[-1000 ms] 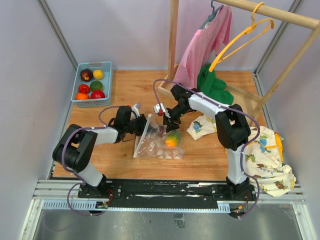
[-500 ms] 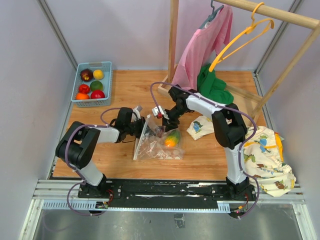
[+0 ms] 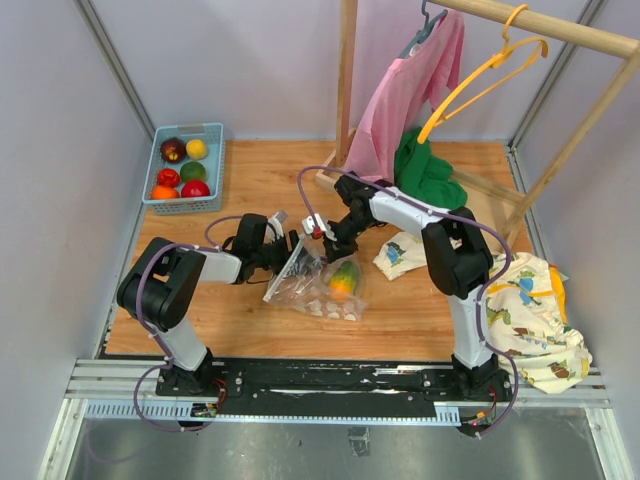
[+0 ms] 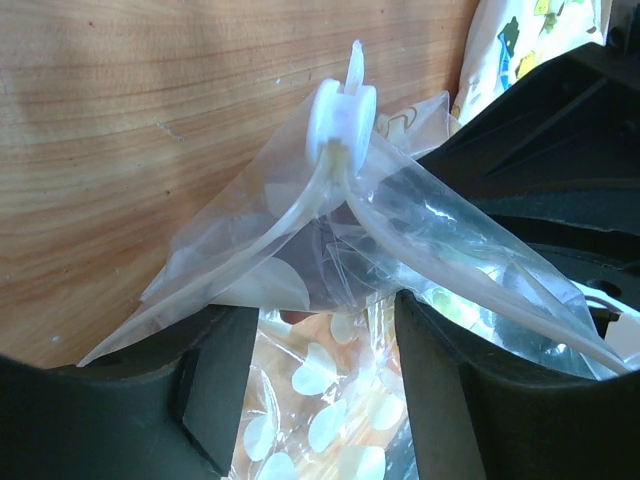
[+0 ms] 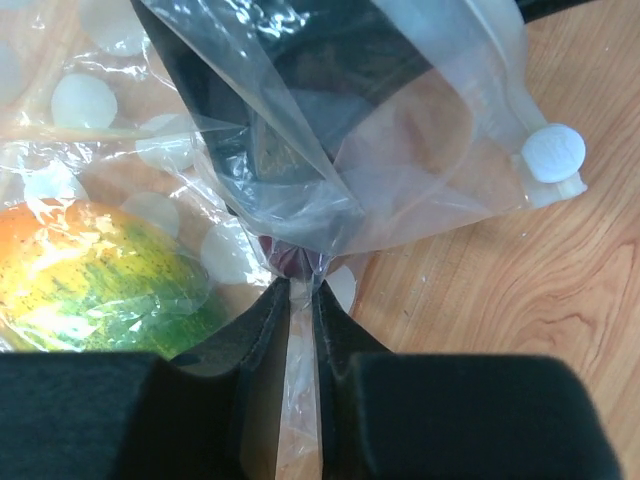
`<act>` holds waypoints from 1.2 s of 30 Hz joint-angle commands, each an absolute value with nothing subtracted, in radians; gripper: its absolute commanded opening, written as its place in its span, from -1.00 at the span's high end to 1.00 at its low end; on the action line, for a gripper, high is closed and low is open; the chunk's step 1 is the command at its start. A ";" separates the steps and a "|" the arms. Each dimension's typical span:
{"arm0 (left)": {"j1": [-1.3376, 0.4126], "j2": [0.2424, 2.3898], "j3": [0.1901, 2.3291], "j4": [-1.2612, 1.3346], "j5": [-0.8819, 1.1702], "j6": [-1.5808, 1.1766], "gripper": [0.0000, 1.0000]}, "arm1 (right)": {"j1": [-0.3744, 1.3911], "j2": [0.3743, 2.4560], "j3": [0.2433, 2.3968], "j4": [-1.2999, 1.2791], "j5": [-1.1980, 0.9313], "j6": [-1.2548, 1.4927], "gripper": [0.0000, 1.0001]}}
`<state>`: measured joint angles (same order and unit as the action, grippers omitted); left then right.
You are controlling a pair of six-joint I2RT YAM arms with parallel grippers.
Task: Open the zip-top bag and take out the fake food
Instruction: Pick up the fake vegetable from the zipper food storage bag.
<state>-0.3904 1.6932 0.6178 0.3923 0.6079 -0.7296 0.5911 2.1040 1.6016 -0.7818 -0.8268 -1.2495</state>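
While the right fingers (image 5: 255,360) pinch a fold of the zip-top bag (image 3: 315,288) on the bench (image 3: 250,180), the left fingers (image 4: 220,380) stand apart around its parted zip edge; fake food (image 3: 344,278) lies inside.

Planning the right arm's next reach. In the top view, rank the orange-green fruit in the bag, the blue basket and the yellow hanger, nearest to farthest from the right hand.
From the right hand:
1. orange-green fruit, just below it in view, inside the zip-top bag.
2. blue basket, far left corner.
3. yellow hanger, hanging up at the back right.
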 commanded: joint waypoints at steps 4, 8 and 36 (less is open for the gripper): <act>-0.405 1.711 0.630 0.443 0.619 -0.738 -0.29 | 0.623 2.133 1.635 -0.823 -0.893 -1.213 0.79; -0.415 1.729 0.640 0.457 0.620 -0.745 -0.29 | 0.630 2.147 1.653 -0.828 -0.914 -1.187 0.90; -0.443 1.697 0.600 0.436 0.513 -0.688 -0.31 | 0.637 2.194 1.703 -0.755 -1.033 -0.880 0.99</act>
<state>-0.4103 1.7004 0.5961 0.4793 0.5877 -0.7273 0.6014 2.1555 1.6878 -0.8272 -0.9260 -0.9337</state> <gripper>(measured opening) 0.679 0.013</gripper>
